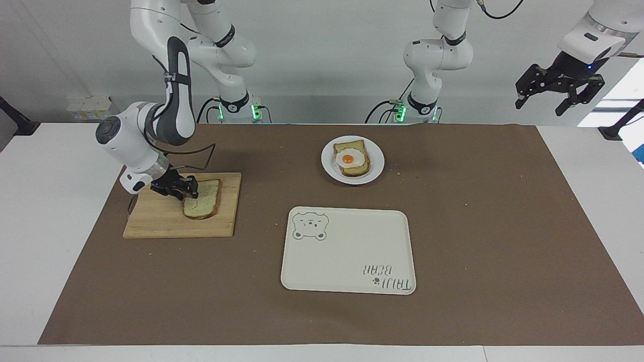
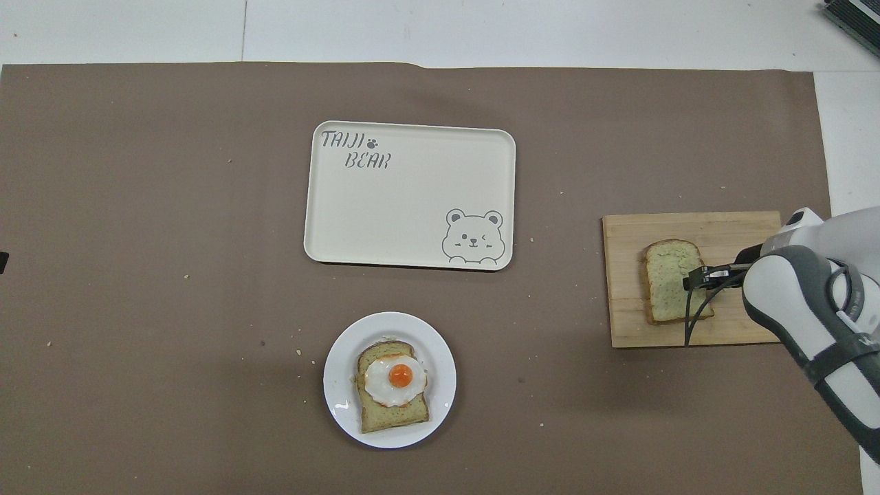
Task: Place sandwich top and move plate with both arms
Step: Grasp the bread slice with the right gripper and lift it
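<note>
A: From the facing camera, where is the right hand (image 1: pixel 187 192)?

B: Down on the board (image 1: pixel 166 223), at the edge of the bread (image 1: pixel 204 205) on the side toward the right arm's end of the counter (image 1: pixel 30 226). Its fingers are half open, closing on that edge, and the bread lies on the board.

A: And the left hand (image 1: pixel 558 95)?

B: Raised high off the left arm's end of the counter, waiting, fingers spread and holding nothing.

A: The plate (image 1: pixel 328 166)?

B: On the brown mat (image 1: pixel 478 226), nearer to the robots than the tray (image 1: pixel 347 261), with egg toast (image 1: pixel 352 158) on it. It is well apart from the board.

A: Now from overhead?

B: The right hand (image 2: pixel 693 279) reaches onto the bread (image 2: pixel 667 289) from the right arm's end; its fingers are still closing on the crust edge. The bread lies flat on the board (image 2: pixel 625 323). The plate (image 2: pixel 340 399) with the egg toast (image 2: pixel 392 392) sits nearer to the robots than the tray (image 2: pixel 385 220). The left hand does not show here.
</note>
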### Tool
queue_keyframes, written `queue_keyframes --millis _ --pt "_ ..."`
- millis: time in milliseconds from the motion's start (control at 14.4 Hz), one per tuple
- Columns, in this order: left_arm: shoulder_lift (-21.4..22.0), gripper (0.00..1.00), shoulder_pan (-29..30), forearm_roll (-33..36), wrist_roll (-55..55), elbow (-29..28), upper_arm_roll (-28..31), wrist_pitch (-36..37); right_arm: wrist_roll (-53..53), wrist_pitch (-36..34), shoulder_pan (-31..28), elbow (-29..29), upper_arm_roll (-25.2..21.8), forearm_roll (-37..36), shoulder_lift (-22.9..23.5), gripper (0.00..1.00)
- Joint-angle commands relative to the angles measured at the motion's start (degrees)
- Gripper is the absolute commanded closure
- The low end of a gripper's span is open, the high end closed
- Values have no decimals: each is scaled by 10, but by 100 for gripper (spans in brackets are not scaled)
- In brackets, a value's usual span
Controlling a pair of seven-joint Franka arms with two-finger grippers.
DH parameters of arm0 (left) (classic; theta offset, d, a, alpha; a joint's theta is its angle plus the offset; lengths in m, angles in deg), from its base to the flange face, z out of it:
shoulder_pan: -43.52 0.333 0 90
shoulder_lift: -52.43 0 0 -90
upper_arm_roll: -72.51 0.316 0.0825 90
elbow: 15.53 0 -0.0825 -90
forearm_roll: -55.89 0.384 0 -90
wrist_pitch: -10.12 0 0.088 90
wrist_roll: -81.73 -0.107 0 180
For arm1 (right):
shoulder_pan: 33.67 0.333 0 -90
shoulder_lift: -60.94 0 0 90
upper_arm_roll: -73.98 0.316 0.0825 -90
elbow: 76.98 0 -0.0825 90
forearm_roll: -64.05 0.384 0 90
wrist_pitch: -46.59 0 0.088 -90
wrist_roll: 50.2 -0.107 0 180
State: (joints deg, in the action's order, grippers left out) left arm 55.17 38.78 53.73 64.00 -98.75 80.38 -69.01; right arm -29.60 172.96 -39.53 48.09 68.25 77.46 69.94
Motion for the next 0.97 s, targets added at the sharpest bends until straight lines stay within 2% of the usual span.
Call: queue_keyframes --millis 0,347,625,903 --pt "12 0 8 1 4 -12 -6 1 16 5 -8 10 3 14 -3 100" --pt "12 0 8 1 4 -12 -6 1 23 -23 -16 -13 3 14 -3 100" --pt "12 0 8 1 4 -12 -6 2 23 -89 -20 -63 -1 13 -9 100" --pt "12 0 7 1 4 -12 -6 2 22 -221 -20 -140 0 10 -18 100"
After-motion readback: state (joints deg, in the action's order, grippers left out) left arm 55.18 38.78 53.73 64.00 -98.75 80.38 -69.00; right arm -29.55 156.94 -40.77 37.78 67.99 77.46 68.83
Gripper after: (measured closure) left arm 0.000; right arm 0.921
